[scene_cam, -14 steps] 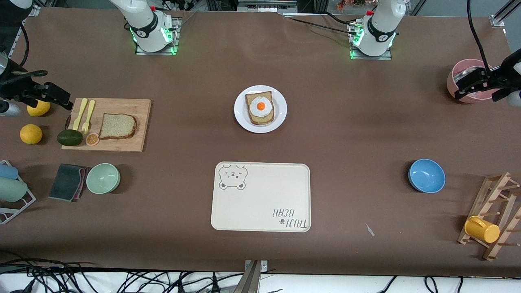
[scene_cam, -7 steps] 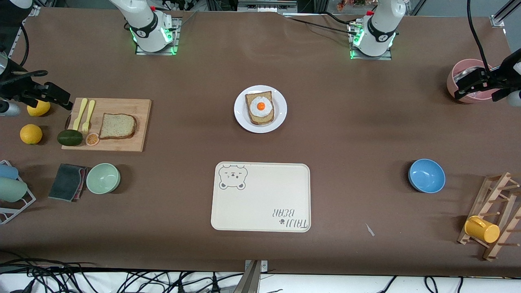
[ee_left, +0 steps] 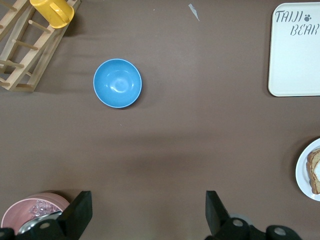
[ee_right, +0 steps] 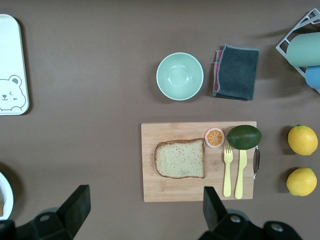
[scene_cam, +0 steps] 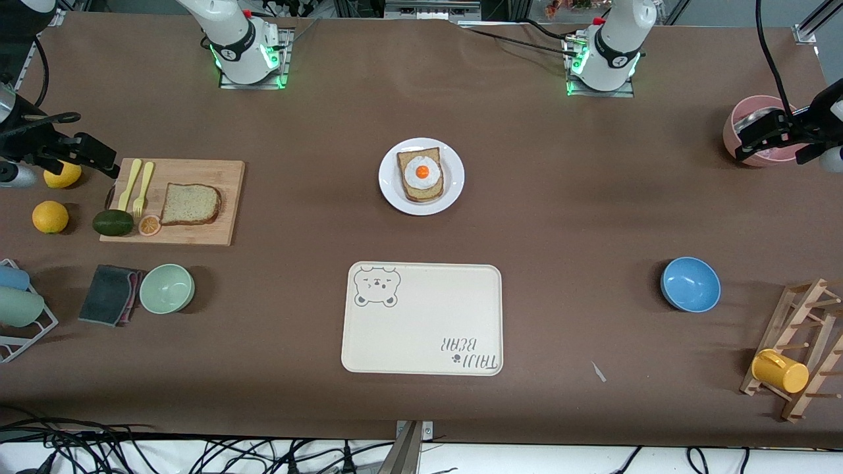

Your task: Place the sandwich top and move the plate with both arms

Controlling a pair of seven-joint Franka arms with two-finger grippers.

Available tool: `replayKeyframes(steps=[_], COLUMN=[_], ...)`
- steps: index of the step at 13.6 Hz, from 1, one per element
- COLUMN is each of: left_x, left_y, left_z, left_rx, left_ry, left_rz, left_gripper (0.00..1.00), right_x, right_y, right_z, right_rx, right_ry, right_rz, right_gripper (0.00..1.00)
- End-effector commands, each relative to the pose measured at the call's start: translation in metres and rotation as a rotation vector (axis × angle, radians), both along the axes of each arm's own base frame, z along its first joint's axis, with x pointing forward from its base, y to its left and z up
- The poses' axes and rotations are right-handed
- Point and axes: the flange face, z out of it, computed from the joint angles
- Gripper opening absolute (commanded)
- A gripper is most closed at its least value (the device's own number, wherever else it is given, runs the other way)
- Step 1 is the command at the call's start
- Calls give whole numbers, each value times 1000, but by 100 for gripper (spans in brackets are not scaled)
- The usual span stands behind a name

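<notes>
Lying flat on the cutting board point(scene_cam: 172, 201), bread slice point(scene_cam: 190, 204) points its rounded top toward the plate point(scene_cam: 421, 176). Left tool point(scene_cam: 757, 139) over pink bowl point(scene_cam: 757, 128), right tool point(scene_cam: 85, 155) beside lemon point(scene_cam: 62, 174): both wide open, empty.

Bare brown table point(scene_cam: 579, 217) surrounds the plate point(scene_cam: 390, 191); the sandwich top point(scene_cam: 190, 203) has an orange slice point(scene_cam: 149, 225) and fork point(scene_cam: 141, 187) close beside it.

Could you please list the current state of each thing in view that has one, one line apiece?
Sandwich top: flat on the cutting board, not yet placed.
Plate: on the table, holding egg toast.
Tray: empty.
Blue bowl: upright, empty.
Green bowl: upright, empty.
Left gripper: open, empty.
Right gripper: open, empty.
</notes>
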Motion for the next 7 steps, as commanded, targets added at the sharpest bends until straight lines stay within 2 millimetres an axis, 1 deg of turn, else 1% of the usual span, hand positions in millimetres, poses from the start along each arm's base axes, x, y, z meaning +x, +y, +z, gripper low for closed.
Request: replayKeyframes(steps=[1,7], left_x=[-1,-1], left_y=[0,-5], left_z=[-1,0], left_rx=[22,26], left_ry=[-7,-7], left_rz=[-13,-16], left_gripper=[100,100], right_x=[-3,-4], right_y=[2,1], right_z=[11,8], right_rx=[-9,-11], right_ry=[-14,3], right_rz=[6,17], right_gripper=[100,100])
